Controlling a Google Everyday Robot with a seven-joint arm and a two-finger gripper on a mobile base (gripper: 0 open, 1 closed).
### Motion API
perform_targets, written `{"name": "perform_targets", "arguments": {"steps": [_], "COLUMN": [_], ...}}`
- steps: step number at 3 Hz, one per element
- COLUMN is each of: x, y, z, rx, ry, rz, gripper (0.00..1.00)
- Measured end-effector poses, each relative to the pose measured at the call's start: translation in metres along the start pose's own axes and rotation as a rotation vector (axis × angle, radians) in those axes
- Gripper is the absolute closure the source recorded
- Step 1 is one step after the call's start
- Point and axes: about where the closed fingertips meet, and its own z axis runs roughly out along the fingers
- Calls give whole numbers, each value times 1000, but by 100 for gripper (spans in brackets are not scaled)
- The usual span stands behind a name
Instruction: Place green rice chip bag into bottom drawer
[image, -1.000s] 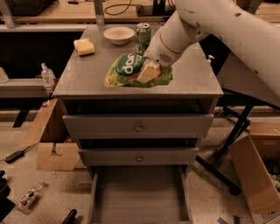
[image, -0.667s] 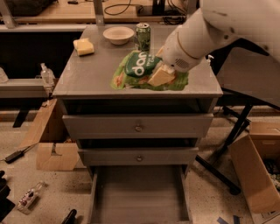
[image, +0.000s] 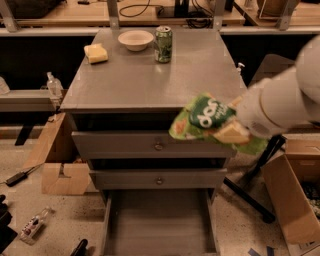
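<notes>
I've got the gripper (image: 227, 131) out past the front right corner of the cabinet (image: 125, 146), just above the level of its surface (image: 190, 75). The fingers (image: 231, 134) are clamped tight on the green rice chip bag (image: 200, 117), which hangs in the air there, clear of the surface. At the cabinet's foot the bottom drawer (image: 160, 225) stands pulled out. A green can (image: 163, 44), a bowl (image: 135, 39) and a yellow sponge (image: 96, 53) sit at the cabinet's back edge.
</notes>
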Motion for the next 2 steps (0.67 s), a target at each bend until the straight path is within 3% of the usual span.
{"name": "perform_targets", "arguments": {"steps": [1,2], "x": [44,43], "y": [17,16], "z": [1,1], "rx": [-12,-11], "ry": [36,34], "rz": [48,47], "gripper": [100,100]}}
